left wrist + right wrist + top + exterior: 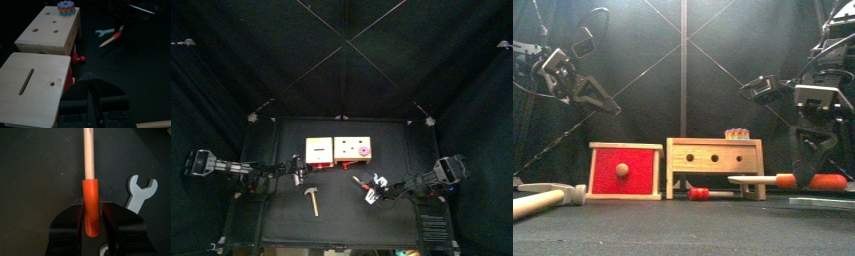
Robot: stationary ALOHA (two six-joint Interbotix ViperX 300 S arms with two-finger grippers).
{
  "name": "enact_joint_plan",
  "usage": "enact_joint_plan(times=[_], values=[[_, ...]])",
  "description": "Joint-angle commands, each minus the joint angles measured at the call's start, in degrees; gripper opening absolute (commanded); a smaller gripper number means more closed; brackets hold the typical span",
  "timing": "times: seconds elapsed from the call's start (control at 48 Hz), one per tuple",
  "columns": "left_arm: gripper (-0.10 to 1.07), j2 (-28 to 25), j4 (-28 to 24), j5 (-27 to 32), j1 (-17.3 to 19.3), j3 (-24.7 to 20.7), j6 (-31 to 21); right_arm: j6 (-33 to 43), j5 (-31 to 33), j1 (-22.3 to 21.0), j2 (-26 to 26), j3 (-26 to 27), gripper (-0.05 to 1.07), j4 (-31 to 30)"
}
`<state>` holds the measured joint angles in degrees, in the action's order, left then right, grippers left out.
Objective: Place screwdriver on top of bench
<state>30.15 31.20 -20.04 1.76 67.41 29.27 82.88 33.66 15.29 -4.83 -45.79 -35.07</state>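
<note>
Right gripper [91, 223] half shut around red handle of thin wooden-shafted screwdriver [87, 178], stick pointing straight out, right of tan wooden bench [353, 150]; left gripper [93, 95] unclear.

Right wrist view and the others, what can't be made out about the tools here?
- Screwdriver: in the right wrist view, the shaft's tip is cut off by the picture's edge.
- Wrench: in the same view, one end is hidden behind the right gripper.
- Hammer: in the front view, it is cut off by the left edge.
- Top view: all three tools are too small to show detail.
</note>
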Motion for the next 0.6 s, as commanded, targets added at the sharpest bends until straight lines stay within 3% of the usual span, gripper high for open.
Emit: enact_joint_plan(times=[0.0, 0.417, 0.583], values=[[0.4, 0.2, 0.0, -0.3, 0.2, -1.1, 0.1, -0.3, 0.1, -0.5, -2.4, 4.1, 0.54, -0.4], [0.4, 0.2, -0.1, -0.4, 0.2, -1.5, 0.1, -0.9, 7.0, -11.8, -5.5, 18.2, 0.54, -5.1], [0.4, 0.4, -0.1, -0.4, 0.2, -1.5, 0.2, -13.5, 9.2, -17.0, -6.2, 22.4, 0.54, -1.8]])
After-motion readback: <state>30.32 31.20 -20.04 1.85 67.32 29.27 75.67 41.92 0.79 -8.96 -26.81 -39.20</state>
